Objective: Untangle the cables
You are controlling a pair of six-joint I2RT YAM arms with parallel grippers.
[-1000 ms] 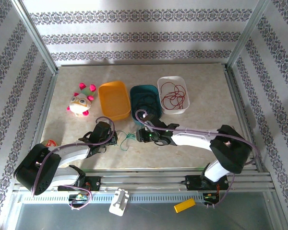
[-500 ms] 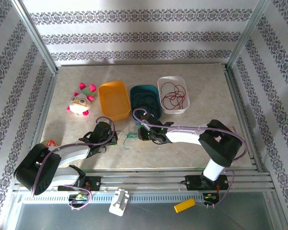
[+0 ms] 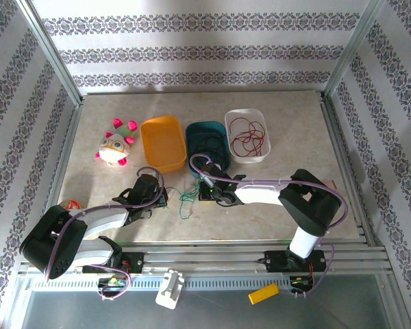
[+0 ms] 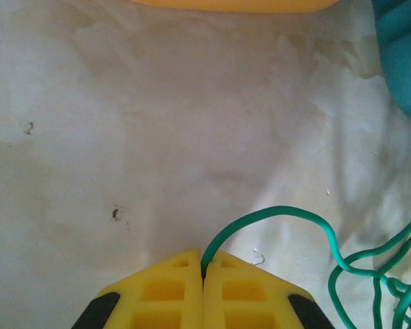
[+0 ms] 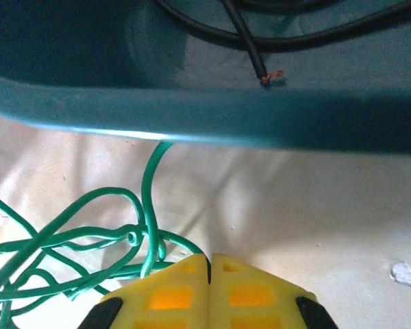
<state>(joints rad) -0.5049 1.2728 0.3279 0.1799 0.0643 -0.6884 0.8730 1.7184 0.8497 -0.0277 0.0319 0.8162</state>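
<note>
The green cable is lying tangled on the bench between the two end effectors, the left end effector pinching one strand and the right end effector pressing shut on another. The teal tray is holding a black cable, the white tray a looping red cable.

Both arms reach low, left hand and right hand fully closed.

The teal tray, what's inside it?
Black cables lie coiled in the teal tray. One cut end shows bare copper. The right arm's purple cable crosses the tray's near end, so what lies there is hidden.
</note>
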